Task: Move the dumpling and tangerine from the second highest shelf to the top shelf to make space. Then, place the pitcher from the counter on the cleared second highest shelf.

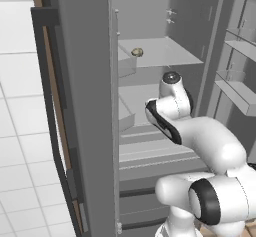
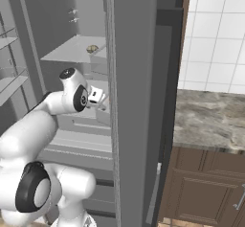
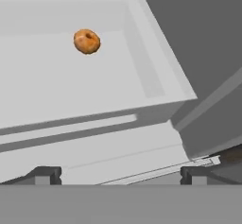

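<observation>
- So far, one of the three jobs looks done.
- The dumpling (image 1: 137, 52) sits on the top shelf (image 1: 170, 53), near its middle. In the right base view it is a small beige lump (image 2: 92, 49) on that flat shelf (image 2: 72, 51).
- The tangerine (image 3: 87, 41) is not moved yet. It lies alone on the second shelf (image 3: 142, 72), the one like a tray with raised sides. It is toward the back, away from the front rim.
- The gripper (image 3: 120, 176) is at the front of the fridge, low by that tray shelf, and looks in at the tangerine. Its two finger tips (image 3: 45, 175) stand wide apart at the bottom of the hand view. The jaws are fully open and hold nothing.
- In the right base view the hand (image 2: 98, 96) sits just in front of the fridge shelves.
- The counter (image 2: 210, 118) is to the right of the fridge. The part of it that shows has no pitcher on it.
- What is left: reach in, grab the tangerine and lift it up beside the dumpling.
- After that, the pitcher must go on the cleared tray shelf.
</observation>
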Robot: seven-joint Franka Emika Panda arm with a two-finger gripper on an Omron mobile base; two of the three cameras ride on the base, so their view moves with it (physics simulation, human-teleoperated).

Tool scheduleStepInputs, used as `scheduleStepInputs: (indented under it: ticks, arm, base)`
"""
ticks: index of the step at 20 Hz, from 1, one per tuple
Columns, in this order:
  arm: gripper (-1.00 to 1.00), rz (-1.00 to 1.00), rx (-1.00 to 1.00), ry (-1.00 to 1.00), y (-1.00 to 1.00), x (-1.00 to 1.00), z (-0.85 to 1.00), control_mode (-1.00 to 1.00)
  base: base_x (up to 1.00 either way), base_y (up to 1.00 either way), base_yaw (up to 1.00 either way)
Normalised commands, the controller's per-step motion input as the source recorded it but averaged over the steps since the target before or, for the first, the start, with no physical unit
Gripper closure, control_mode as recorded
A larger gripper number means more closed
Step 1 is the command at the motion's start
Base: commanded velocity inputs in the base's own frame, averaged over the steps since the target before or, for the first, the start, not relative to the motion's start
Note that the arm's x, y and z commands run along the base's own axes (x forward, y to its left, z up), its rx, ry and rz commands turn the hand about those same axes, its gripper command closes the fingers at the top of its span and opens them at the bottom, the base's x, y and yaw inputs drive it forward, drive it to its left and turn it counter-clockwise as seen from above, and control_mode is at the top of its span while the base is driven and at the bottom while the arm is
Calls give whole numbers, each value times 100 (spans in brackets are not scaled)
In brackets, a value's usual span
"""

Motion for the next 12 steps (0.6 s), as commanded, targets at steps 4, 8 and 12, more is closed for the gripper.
scheduleStepInputs:
  ticks: [4, 8, 12]
  arm:
    - [-100, 0, 0, 0, -3, 39, -20, -100]
    - [-100, 0, 0, 0, 0, 39, -19, -100]
    - [-100, 0, 0, 0, 0, 40, -15, -100]
  base:
    - [0, 0, 0]
    - [0, 0, 0]
    - [0, 0, 0]
